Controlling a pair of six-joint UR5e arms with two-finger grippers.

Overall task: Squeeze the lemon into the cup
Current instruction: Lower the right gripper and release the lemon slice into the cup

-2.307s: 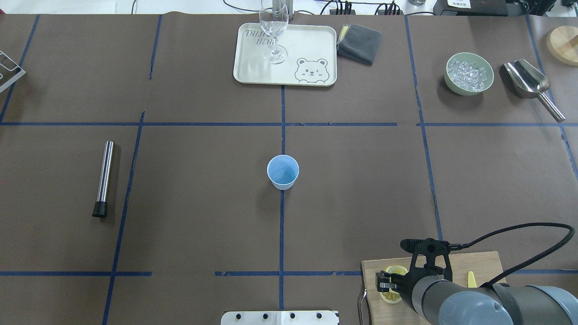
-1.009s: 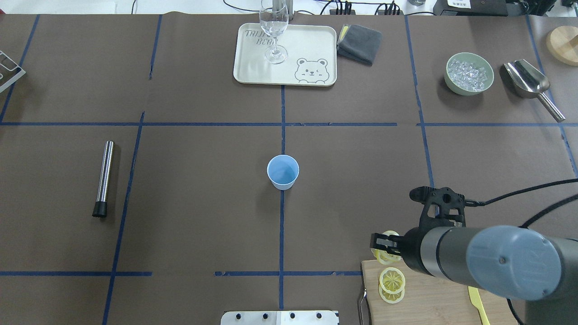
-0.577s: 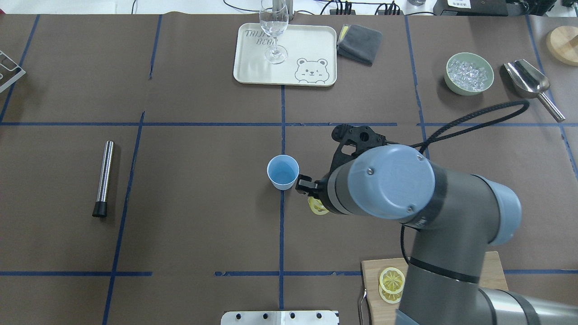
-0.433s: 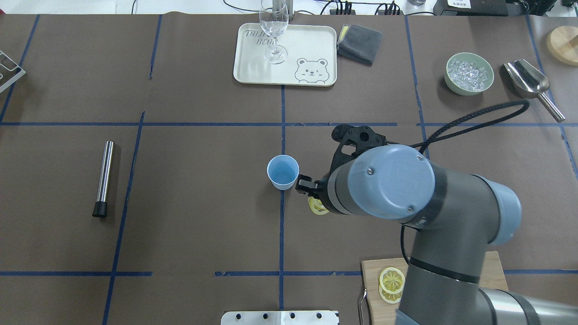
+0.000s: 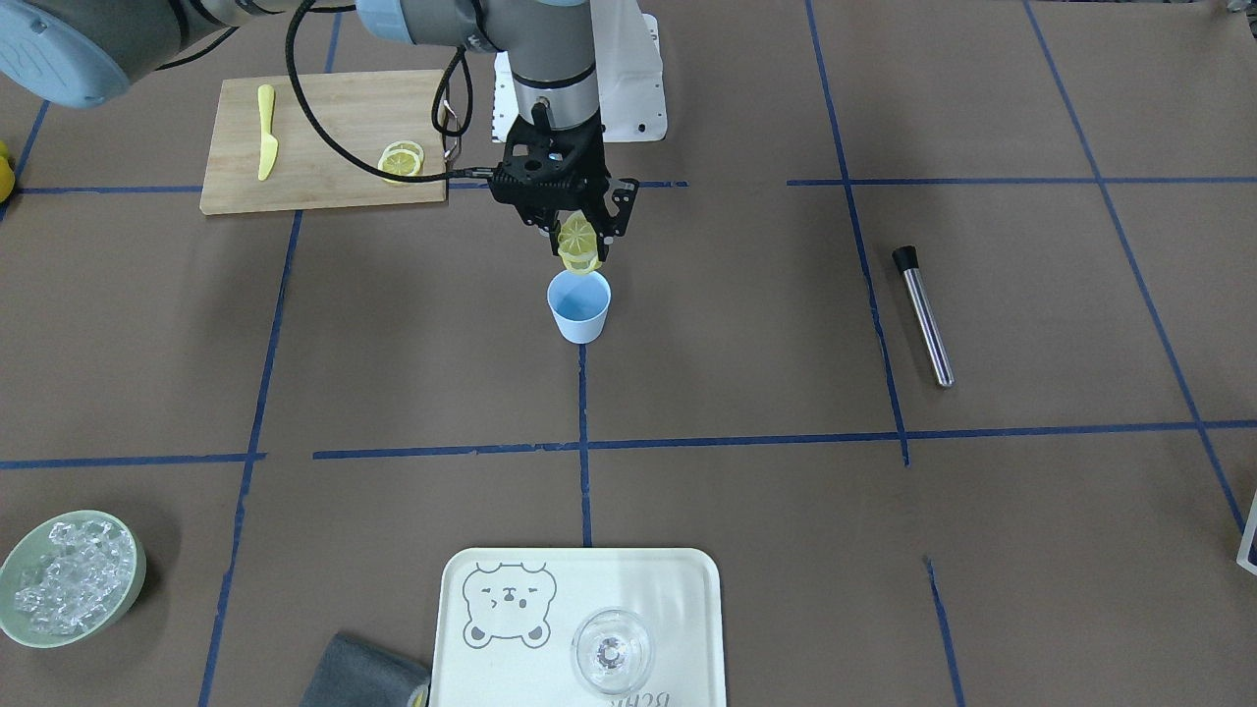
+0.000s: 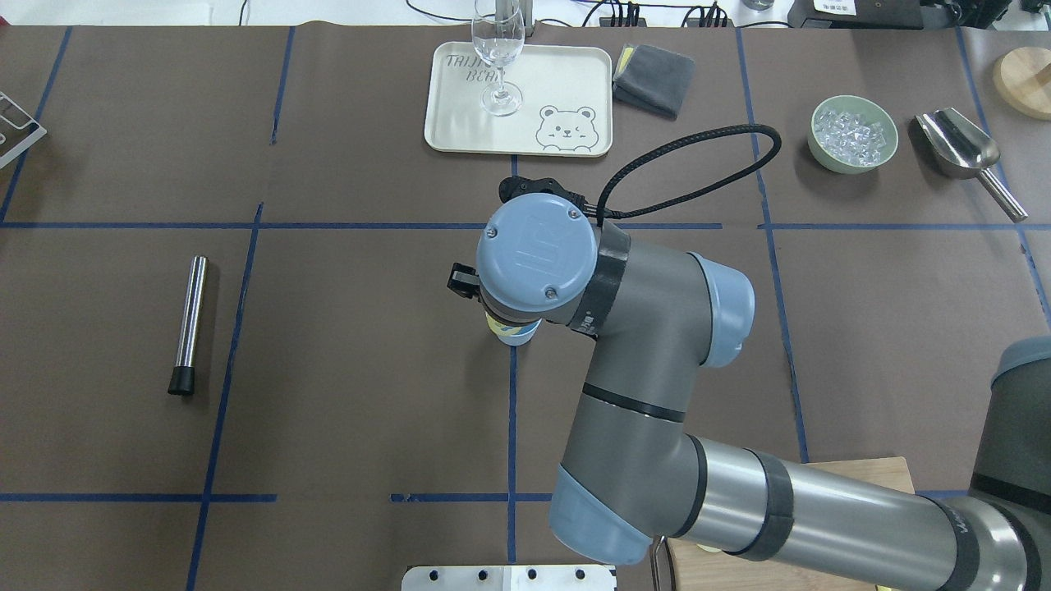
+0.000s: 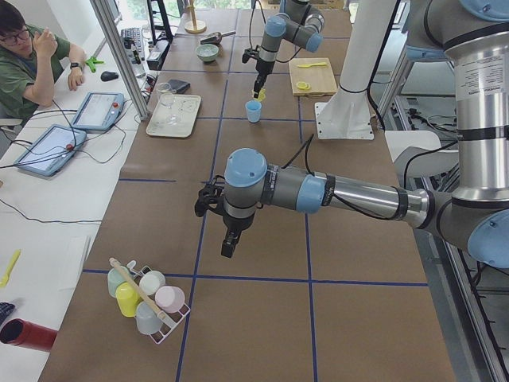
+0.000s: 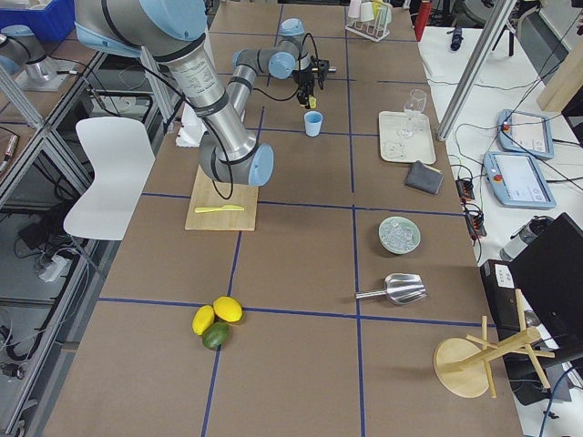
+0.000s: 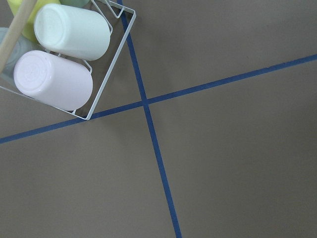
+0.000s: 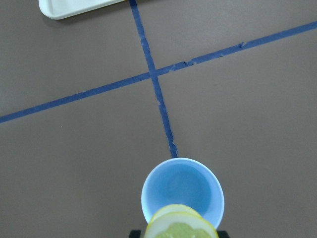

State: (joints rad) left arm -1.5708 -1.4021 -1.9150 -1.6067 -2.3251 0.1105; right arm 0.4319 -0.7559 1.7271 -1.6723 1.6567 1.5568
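The light-blue cup point(image 5: 578, 308) stands upright at the table's middle on a blue tape line. My right gripper point(image 5: 580, 247) points down, shut on a yellow lemon slice point(image 5: 577, 239), which hangs just above the cup's robot-side rim. In the right wrist view the lemon slice point(image 10: 181, 227) sits at the bottom edge over the open, empty-looking cup point(image 10: 182, 188). In the overhead view my right wrist hides most of the cup point(image 6: 517, 336). My left gripper point(image 7: 231, 243) shows only in the exterior left view, high over bare table; I cannot tell if it is open.
A wooden board point(image 5: 324, 108) with two more lemon slices point(image 5: 401, 160) and a yellow knife point(image 5: 265, 137) lies near the robot. A tray point(image 5: 491, 648) holds a clear glass point(image 5: 611, 648). A metal rod point(image 5: 923, 314), an ice bowl point(image 5: 12, 619) and a cup rack point(image 7: 147, 298) also show.
My right gripper has lifted a lemon slice off the board and carried it across the table to just above the cup. The cup has not moved.
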